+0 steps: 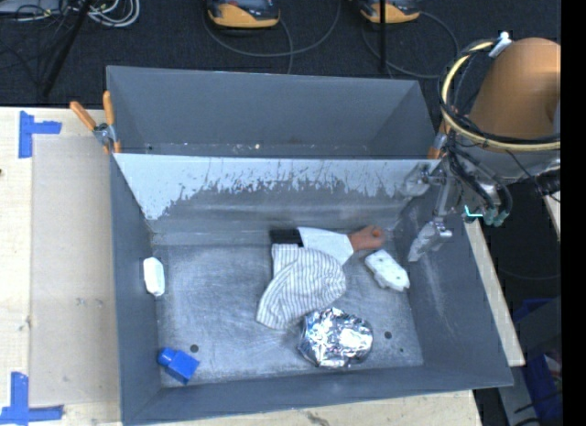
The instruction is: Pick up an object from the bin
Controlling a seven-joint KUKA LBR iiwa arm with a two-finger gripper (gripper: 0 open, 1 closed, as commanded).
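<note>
Fingers (423, 248) hover just right of white oblong piece (387, 271); their gap cannot be told.

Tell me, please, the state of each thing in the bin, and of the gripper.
gripper: poised beside the bin's right wall.
striped cloth: crumpled, lying centre.
foil ball: crushed, touching the cloth.
white plastic piece: lying loose, right of cloth.
brown-ended object: lying partly under cloth, behind it.
blue block: lying loose, near-left corner.
white oval: lying loose, left side.

Bin (275, 131) matt grey metal, scuffed white on back wall. Striped cloth (300, 289) soft, creased. Just below it crumpled foil ball (336, 338), shiny. Far lower-left blue block (178, 364), smooth plastic.
</note>
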